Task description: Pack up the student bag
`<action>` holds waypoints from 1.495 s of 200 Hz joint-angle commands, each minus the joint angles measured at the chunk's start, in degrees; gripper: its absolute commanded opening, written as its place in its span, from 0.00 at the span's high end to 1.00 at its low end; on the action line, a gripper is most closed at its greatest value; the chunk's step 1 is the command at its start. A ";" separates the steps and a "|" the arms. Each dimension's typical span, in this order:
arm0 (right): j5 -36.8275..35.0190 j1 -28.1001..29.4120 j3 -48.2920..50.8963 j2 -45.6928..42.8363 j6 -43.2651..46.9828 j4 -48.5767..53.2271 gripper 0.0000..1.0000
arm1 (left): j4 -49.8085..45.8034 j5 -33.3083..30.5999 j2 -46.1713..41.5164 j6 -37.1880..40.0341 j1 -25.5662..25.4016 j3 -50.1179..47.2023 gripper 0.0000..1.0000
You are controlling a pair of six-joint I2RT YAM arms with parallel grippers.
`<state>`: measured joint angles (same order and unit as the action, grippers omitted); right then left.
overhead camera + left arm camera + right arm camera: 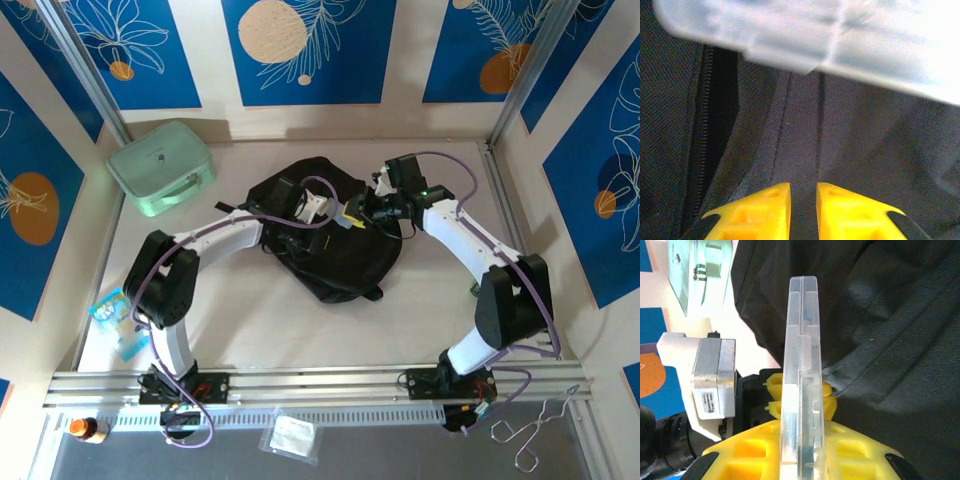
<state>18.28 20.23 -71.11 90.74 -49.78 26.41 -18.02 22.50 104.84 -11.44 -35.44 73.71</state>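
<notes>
The student bag (325, 250) lies crumpled in the middle of the table, a large black fabric backpack. My left gripper (345, 216) is at its middle; in the left wrist view its yellow fingertips (803, 192) stand almost together, with a seamed fold of the bag (790, 125) between them. My right gripper (373, 210) faces it from the right and is shut on a clear plastic case (801, 355), held on edge between the yellow jaws (801, 440). The case (840, 40) hangs just above the left gripper. A zip (702, 125) runs down the left.
A mint-green hard case (160, 167) stands at the back left. A blue packet (118, 320) lies near the left arm's base. On the front ledge are a small clear bag (293, 436), an orange-capped bottle (85, 429) and metal forceps (540, 430).
</notes>
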 commanded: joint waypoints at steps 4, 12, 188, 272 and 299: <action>1.70 0.60 -2.41 2.30 -4.14 -1.28 0.92 | 1.46 0.90 -2.10 1.52 -0.63 -0.89 0.80; 1.27 0.69 -3.02 2.93 -4.99 -1.28 0.92 | 1.64 0.60 -2.71 1.42 -0.67 -1.17 0.80; -4.88 0.07 1.67 -1.59 -6.51 8.43 0.91 | -1.53 -1.30 1.38 5.32 1.26 4.22 0.63; -5.32 -0.80 10.38 0.11 -4.90 2.36 0.93 | -3.21 -12.13 2.26 0.93 1.27 7.59 0.65; -4.29 -0.71 12.90 0.74 -4.92 -4.20 0.92 | -5.94 -15.27 5.13 -0.50 1.25 11.02 0.65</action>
<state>15.49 19.88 -61.69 89.78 -54.89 23.66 -21.37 11.20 107.48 -10.07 -34.50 81.10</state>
